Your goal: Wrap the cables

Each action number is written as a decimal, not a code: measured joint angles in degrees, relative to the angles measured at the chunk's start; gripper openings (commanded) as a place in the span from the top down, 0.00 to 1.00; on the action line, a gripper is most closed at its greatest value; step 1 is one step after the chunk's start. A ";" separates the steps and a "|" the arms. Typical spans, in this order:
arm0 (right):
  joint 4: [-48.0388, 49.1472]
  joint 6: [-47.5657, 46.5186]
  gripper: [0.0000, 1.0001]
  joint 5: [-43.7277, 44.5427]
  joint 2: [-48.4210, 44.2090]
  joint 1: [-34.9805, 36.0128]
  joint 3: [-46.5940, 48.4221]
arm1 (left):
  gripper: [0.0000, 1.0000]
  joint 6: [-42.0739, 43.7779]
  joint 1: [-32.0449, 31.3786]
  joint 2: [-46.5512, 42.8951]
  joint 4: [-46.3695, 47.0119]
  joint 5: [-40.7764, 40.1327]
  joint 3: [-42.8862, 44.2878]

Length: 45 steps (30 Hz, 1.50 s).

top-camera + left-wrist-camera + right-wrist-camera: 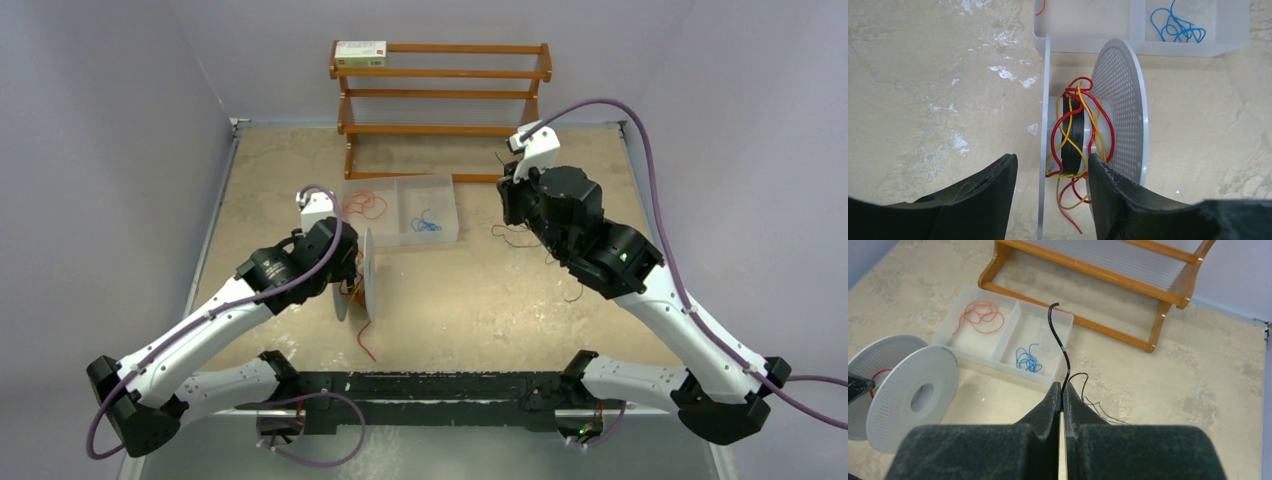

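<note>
The grey-white spool [357, 272] stands on edge left of centre. Red and yellow cables [1079, 131] are looped loosely round its hub, and a red tail [366, 340] trails onto the table. My left gripper [1051, 161] is open, with one finger outside the thin flange [1043, 100] and the other between the flanges. My right gripper [1062, 390] is shut on a black cable [1059, 337] whose end sticks up past the fingertips. More black cable [520, 238] hangs and lies on the table below it. In the top view the right gripper [510, 200] is right of the tray.
A clear two-compartment tray [441, 240] behind the spool holds an orange wire [365, 205] on the left and a blue wire [426, 222] on the right. A wooden rack [440, 128] with a small box [360, 52] stands at the back wall.
</note>
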 measured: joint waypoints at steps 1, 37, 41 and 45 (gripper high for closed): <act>-0.13 0.17 1.00 -0.76 0.00 0.00 -0.48 | 0.55 0.46 0.00 0.79 0.09 0.22 0.00; -4.20 -19.63 1.00 -8.98 -7.39 0.00 -8.70 | 1.00 29.75 0.02 7.74 8.02 25.03 4.57; -3.45 -27.32 1.00 -14.60 -10.14 0.00 -13.31 | 1.00 35.45 0.02 10.73 11.28 32.92 4.57; -3.17 -33.57 1.00 -20.90 -10.95 0.00 -16.59 | 1.00 40.13 0.00 13.14 14.36 38.64 4.59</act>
